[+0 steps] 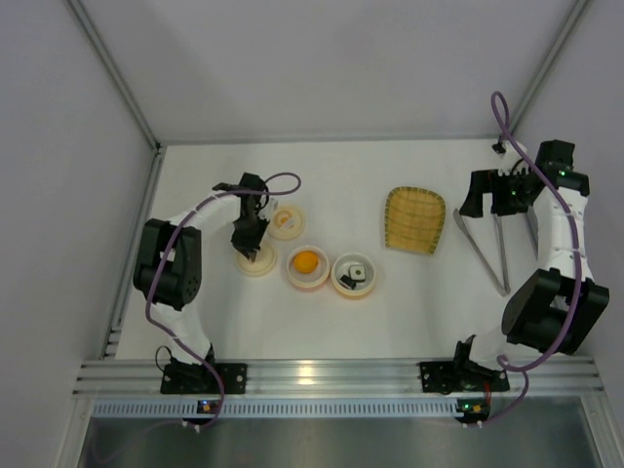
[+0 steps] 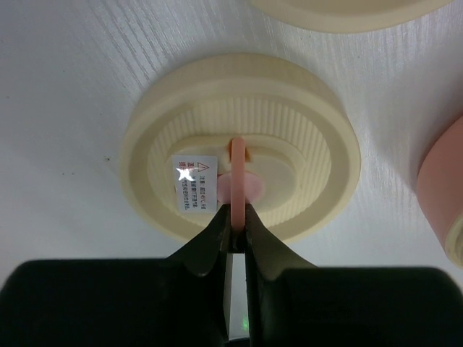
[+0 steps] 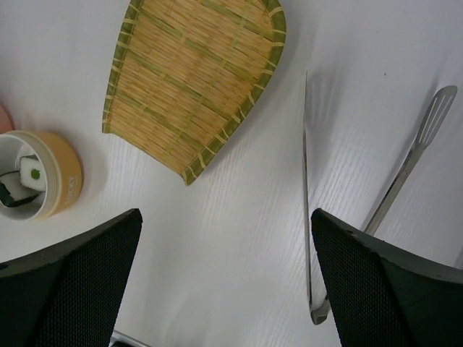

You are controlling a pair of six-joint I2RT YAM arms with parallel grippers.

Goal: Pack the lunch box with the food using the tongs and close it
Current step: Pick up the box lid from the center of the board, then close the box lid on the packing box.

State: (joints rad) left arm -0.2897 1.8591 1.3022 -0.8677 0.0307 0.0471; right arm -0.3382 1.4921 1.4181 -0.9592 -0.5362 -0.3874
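My left gripper (image 2: 237,217) is shut on the thin pink loop handle (image 2: 236,163) of a round cream lid (image 2: 304,130) that lies flat on the table; from above it stands over that lid (image 1: 257,263). The orange ball (image 1: 306,260) sits in a pink-rimmed lunch box bowl (image 1: 292,277). Sushi pieces (image 1: 355,273) lie in the orange bowl (image 1: 369,290) beside it, also seen from the right wrist (image 3: 29,172). The silver tongs (image 1: 492,252) lie on the table at the right. My right gripper (image 3: 224,217) hangs open above the table just left of the tongs (image 3: 306,181), holding nothing.
A second cream lid (image 1: 286,222) with an orange centre lies behind the left gripper. The yellow woven tray (image 1: 414,219) sits between the bowls and the tongs. White walls close in the table at the back and both sides.
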